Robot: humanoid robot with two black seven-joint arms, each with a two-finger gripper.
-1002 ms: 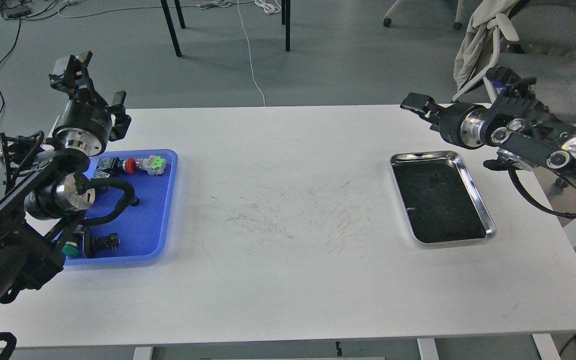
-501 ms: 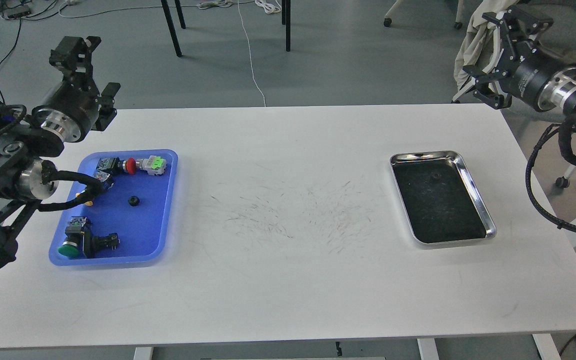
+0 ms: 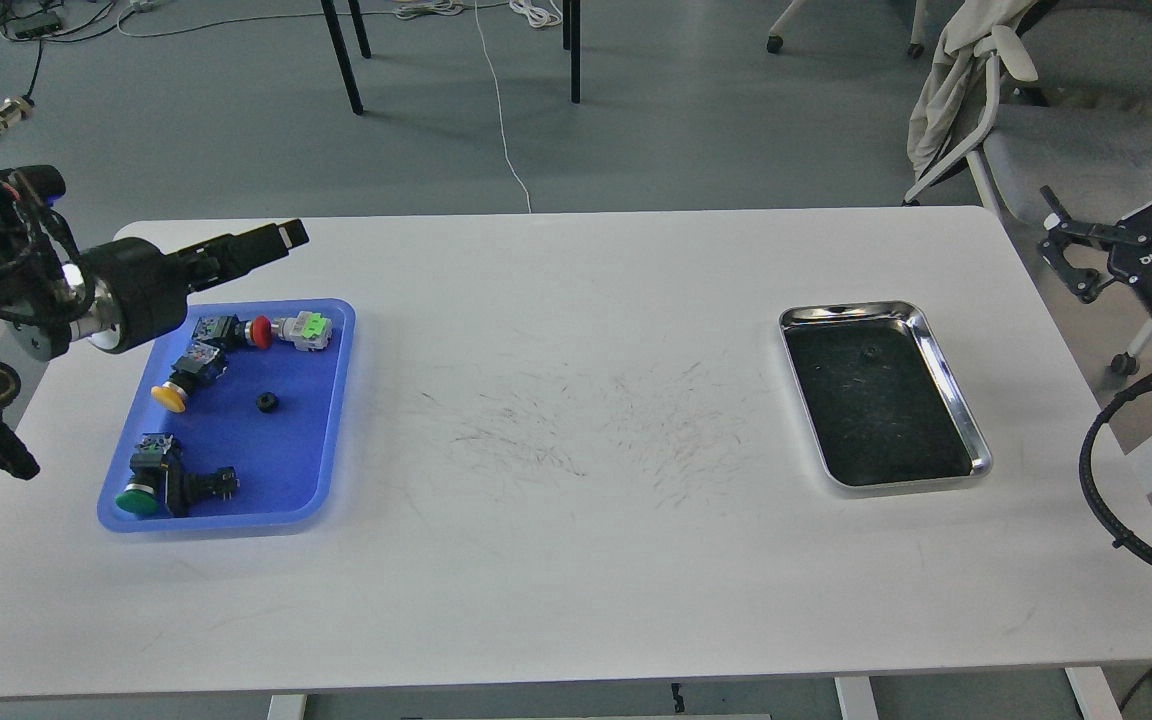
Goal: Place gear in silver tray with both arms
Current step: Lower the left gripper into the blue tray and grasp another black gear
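Note:
The gear (image 3: pixel 267 402) is a small black toothed piece lying in the middle of the blue plastic tray (image 3: pixel 326 440) at the left. The silver tray (image 3: pixel 948 385) lies at the right with a dark scratched bottom; a tiny dark speck (image 3: pixel 870 351) sits near its far end. My left gripper (image 3: pixel 281 236) points right above the blue tray's far edge, seen side-on, holding nothing I can see. My right gripper (image 3: pixel 1126 205) hangs off the table's right edge, beyond the silver tray, with its fingers spread and empty.
The blue tray also holds push-button switches: a red one (image 3: pixel 261 331) with a green-tagged part (image 3: pixel 308 328), a yellow one (image 3: pixel 172 395) and a green one (image 3: pixel 141 497). An office chair (image 3: pixel 1056 130) stands behind the right corner. The white table (image 3: pixel 576 500) is scuffed in the middle.
The left arm has swung down and turned, so its gripper now points right over the blue tray's far edge. The right arm has drawn back and up to the table's right edge.

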